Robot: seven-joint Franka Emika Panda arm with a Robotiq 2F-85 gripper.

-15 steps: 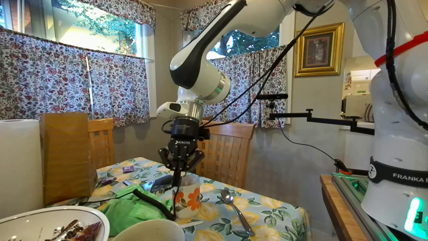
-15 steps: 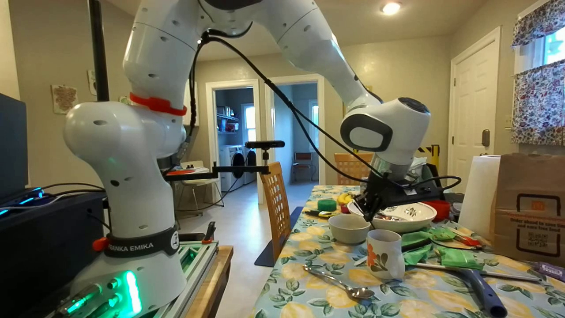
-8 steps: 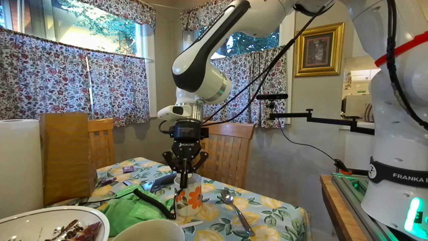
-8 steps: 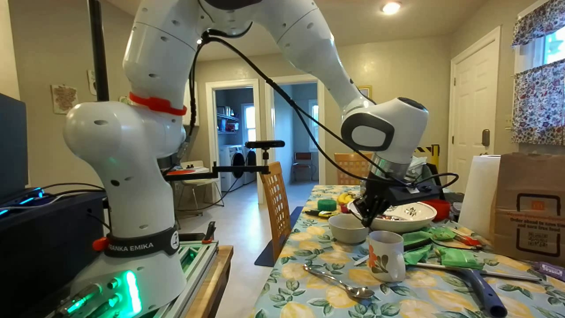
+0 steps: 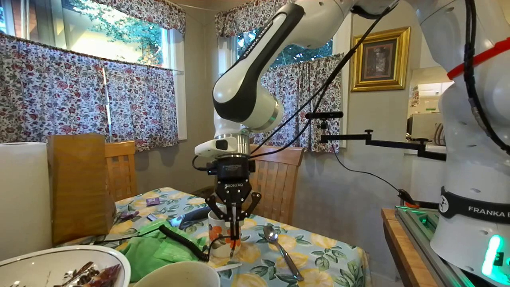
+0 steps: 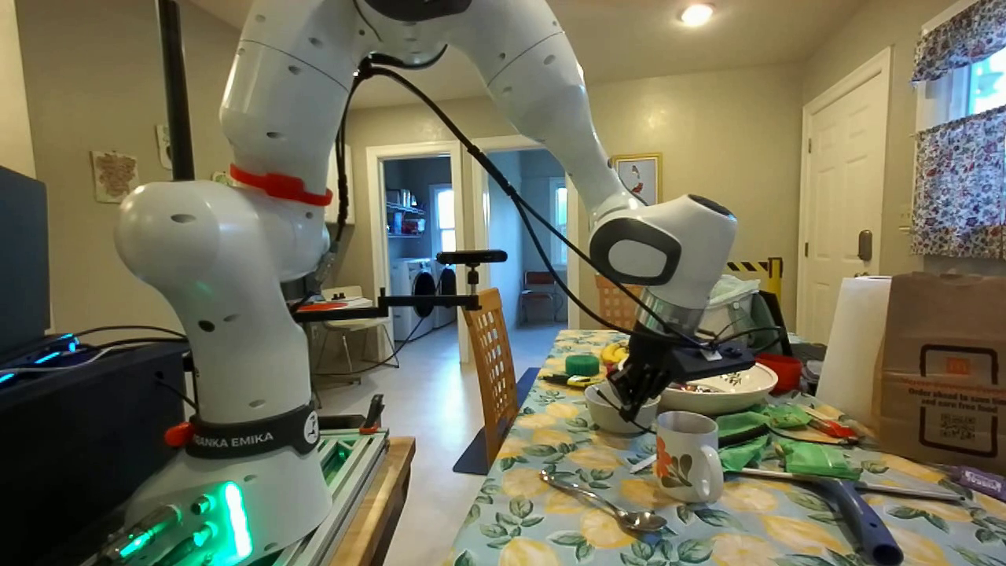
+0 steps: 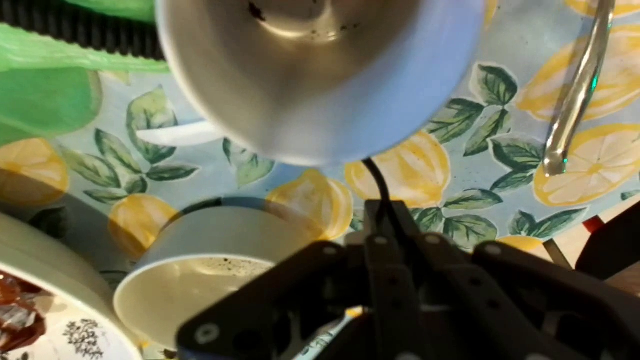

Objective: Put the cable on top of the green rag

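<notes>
You have the gripper point(image 5: 235, 238) pinched on a thin stretch of the cable point(image 5: 183, 240), whose coiled part lies aside, across the green rag point(image 5: 145, 255).

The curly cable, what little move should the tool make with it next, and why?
Probably lower the cable a little and let it go: the tool grips its thin part close to the mug, away from the green rag, so dragging it sideways might bump the mug.
</notes>
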